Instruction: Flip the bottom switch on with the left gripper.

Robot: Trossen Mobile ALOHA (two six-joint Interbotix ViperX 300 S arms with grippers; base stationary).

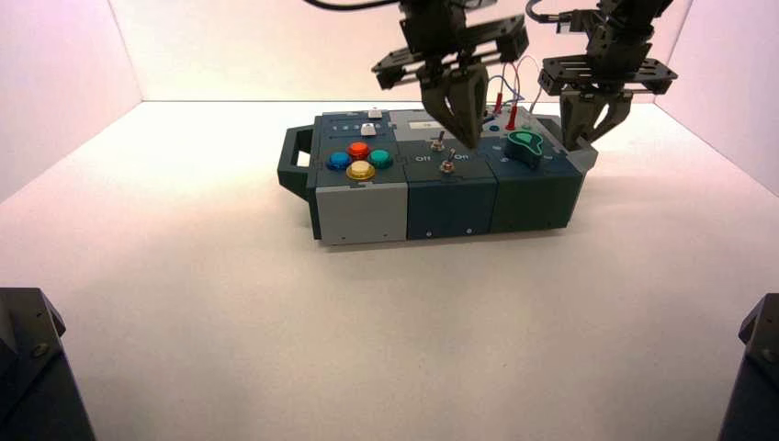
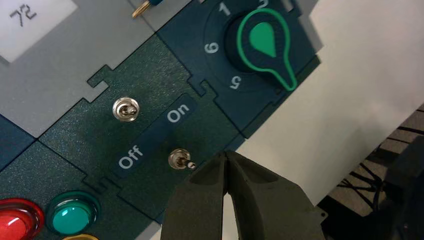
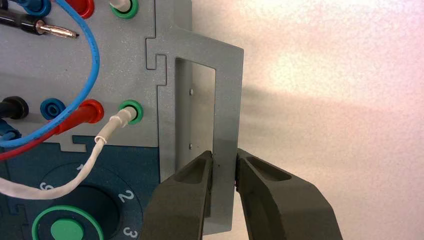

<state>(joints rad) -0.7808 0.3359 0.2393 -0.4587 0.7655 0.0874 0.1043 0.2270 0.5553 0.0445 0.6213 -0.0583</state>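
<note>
The left claw (image 2: pixel 226 153) hangs over the front part of the box (image 1: pixel 450 209), its two fingers together, tips near the bottom switch (image 2: pixel 179 159). That small silvery toggle sits on the dark middle module, nearer the front face than the other switch (image 2: pixel 126 109), with the "Off" and "On" label (image 2: pixel 154 135) between the two. The right claw (image 3: pixel 224 154) is clamped on the grey handle (image 3: pixel 228 110) at the box's right end. The box stands on the pale bench (image 1: pixel 367 349).
</note>
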